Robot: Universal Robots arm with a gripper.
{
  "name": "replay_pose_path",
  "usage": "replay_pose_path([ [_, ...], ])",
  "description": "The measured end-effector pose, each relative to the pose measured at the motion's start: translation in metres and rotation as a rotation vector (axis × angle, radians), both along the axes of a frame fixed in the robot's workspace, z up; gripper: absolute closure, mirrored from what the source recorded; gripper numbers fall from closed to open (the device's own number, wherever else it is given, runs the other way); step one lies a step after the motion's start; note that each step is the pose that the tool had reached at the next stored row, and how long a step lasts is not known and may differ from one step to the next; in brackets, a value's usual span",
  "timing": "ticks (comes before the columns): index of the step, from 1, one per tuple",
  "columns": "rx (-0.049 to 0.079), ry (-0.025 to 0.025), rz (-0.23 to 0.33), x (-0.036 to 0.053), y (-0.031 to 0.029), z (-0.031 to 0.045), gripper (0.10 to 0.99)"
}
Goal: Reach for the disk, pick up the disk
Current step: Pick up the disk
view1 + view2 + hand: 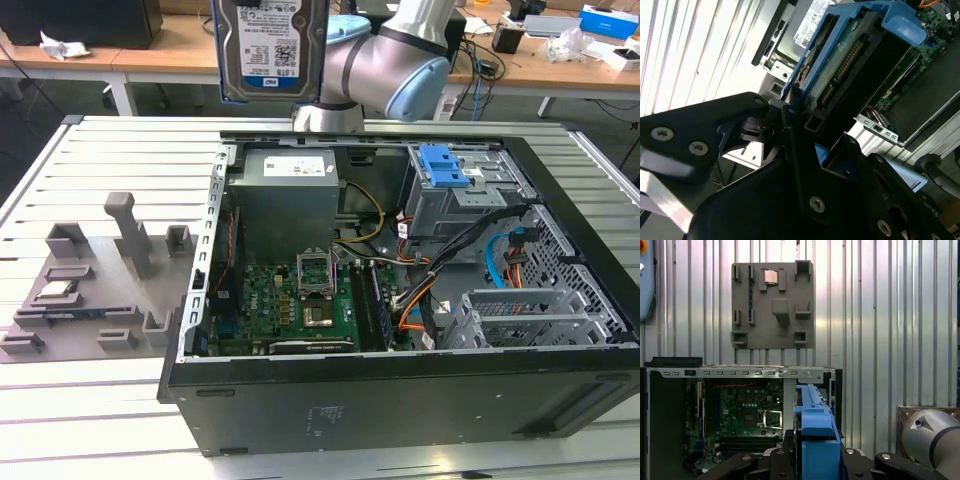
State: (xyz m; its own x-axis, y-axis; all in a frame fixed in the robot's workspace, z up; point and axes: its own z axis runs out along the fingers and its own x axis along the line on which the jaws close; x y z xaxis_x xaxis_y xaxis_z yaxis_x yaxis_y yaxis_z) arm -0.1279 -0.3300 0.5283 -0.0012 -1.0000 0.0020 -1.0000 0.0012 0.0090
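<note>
Now we are holding the disk upright over the open computer case on the desk — our jaws are pinching its blue-bracketed sides.

disk: top cut off by exterior view's edge | arm: upper part cut off

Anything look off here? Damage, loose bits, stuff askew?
Nothing looks damaged or spilled. The one thing out of place is the disk: it hangs upright in the air above the open case, clamped in the gripper by its blue-bracketed edge.
</note>
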Motion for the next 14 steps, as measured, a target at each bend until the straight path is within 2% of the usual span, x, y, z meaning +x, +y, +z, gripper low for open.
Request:
replay_pose_path([
  [6, 0.000, 0.0000, 0.000, 0.0193, 0.0000, 0.0000, 0.722],
  [12, 0.000, 0.0000, 0.000, 0.0351, 0.0000, 0.0000, 0.722],
  [14, 0.000, 0.0000, 0.000, 0.0436, 0.0000, 0.0000, 0.722],
])
